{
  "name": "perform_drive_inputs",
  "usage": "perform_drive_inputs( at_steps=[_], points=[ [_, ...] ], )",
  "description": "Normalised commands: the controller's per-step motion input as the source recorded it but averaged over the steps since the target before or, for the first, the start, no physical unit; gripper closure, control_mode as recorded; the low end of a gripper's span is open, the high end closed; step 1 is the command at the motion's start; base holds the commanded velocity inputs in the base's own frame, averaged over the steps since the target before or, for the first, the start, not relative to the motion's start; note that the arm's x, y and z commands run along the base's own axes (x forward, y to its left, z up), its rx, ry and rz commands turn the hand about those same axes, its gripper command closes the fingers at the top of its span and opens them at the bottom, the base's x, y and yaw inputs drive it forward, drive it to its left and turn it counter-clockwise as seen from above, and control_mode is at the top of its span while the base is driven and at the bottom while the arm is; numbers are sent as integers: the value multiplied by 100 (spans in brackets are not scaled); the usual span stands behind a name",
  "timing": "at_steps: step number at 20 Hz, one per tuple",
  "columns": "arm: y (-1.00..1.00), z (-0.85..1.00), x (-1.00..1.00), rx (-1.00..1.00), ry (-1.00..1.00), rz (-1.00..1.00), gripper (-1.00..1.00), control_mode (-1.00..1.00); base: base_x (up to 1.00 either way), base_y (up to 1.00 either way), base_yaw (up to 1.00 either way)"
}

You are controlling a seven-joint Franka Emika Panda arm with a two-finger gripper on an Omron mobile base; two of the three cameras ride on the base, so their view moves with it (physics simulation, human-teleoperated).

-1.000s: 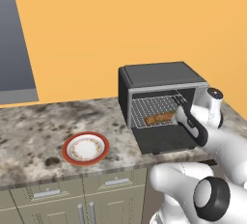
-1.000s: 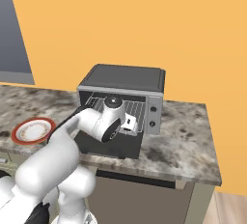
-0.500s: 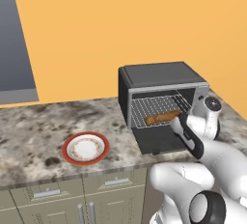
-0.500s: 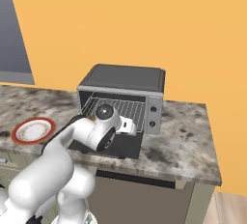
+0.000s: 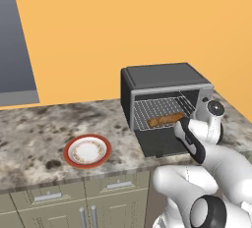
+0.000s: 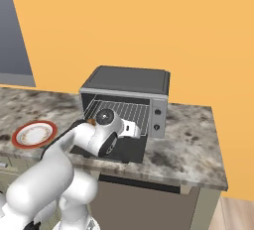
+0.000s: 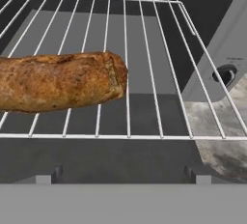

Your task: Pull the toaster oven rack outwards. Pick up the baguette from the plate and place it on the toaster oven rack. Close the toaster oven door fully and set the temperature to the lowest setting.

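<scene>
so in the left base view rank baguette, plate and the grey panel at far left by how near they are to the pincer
1. baguette: on the rack, just left of the pincer.
2. plate: on the counter, well left of the toaster oven.
3. grey panel: on the wall at the far left, farthest.
</scene>
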Motion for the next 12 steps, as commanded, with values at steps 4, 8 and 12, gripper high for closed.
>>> perform_drive_inputs(
  at_steps=[4, 8, 12],
  points=[
    [0, 0, 9, 0, 0, 0, -100, -100, 0, 0, 0],
    [0, 0, 35, 0, 0, 0, -100, -100, 0, 0, 0],
    [0, 0, 40, 0, 0, 0, -100, -100, 0, 0, 0]
  ],
)
